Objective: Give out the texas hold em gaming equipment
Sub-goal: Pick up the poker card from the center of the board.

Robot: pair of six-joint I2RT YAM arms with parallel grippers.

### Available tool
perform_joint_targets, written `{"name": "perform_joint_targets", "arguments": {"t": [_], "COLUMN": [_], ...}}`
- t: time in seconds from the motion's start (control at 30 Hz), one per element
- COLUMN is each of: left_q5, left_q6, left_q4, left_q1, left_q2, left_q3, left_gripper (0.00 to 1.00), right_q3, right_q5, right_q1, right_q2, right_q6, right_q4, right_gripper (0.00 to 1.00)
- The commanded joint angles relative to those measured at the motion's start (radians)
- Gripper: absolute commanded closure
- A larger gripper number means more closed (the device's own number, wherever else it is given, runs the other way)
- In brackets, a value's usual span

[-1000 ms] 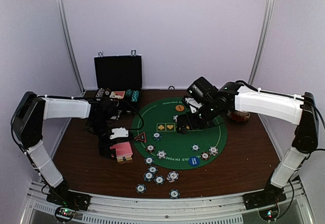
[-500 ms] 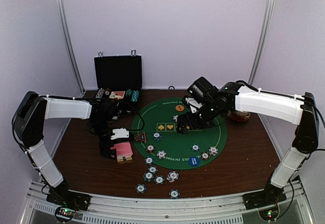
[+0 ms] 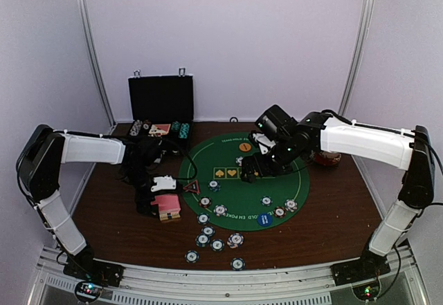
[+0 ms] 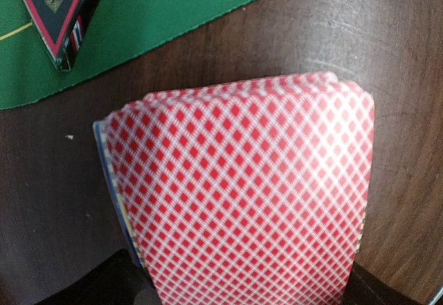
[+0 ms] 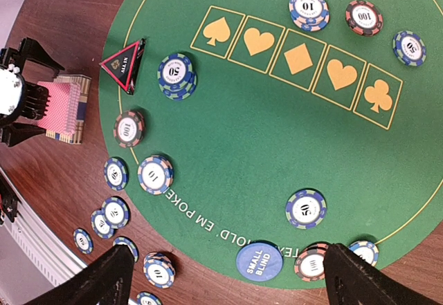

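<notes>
My left gripper [image 3: 158, 198] is open around a deck of playing cards [image 4: 242, 201] with red diamond-patterned backs, low over the wooden table left of the green mat [image 3: 242, 184]. The deck also shows in the top view [image 3: 167, 207] and the right wrist view [image 5: 64, 108]. The red-edged triangle [image 4: 59, 4] lies at the mat's left edge, just beyond the deck. My right gripper [image 5: 232, 284] is open and empty, hovering above the mat. Striped poker chips [image 5: 176, 75] lie scattered on the mat and on the table in front of it [image 3: 217, 244]. A blue small-blind disc [image 5: 259, 262] and an orange disc [image 3: 245, 147] lie on the mat.
A black hinged case [image 3: 160, 101] stands open at the back left with chips and cards in its tray. A bowl [image 3: 326, 158] sits behind my right arm at the mat's right edge. Suit symbols are printed across the mat's middle.
</notes>
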State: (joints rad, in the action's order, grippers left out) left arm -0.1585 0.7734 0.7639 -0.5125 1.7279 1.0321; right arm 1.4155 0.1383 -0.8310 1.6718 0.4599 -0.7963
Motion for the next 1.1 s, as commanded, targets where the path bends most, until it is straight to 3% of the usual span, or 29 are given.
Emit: {"name": "perform_joint_targets", "arguments": {"t": [0.0, 0.8, 1.07], "left_q5": [0.017, 0.1, 0.1], "left_q6": [0.024, 0.014, 0.004], "left_q4": [-0.051, -0.1, -0.105], "left_q1": [-0.006, -0.034, -0.034], "left_q2": [0.03, 0.004, 0.009], "left_q3": [-0.024, -0.017, -0.016], "left_gripper": [0.02, 0.07, 0.2], "right_q3": [-0.001, -0.008, -0.026], "right_q5": [-0.004, 0.013, 0.024], "right_q1": [-0.004, -0.004, -0.003], "right_q2": [-0.026, -0.019, -0.026], "right_q6": [0.007, 0.007, 0.01], "right_q4": [-0.007, 0.009, 0.022], "right_gripper": [0.0, 0.01, 0.01]}}
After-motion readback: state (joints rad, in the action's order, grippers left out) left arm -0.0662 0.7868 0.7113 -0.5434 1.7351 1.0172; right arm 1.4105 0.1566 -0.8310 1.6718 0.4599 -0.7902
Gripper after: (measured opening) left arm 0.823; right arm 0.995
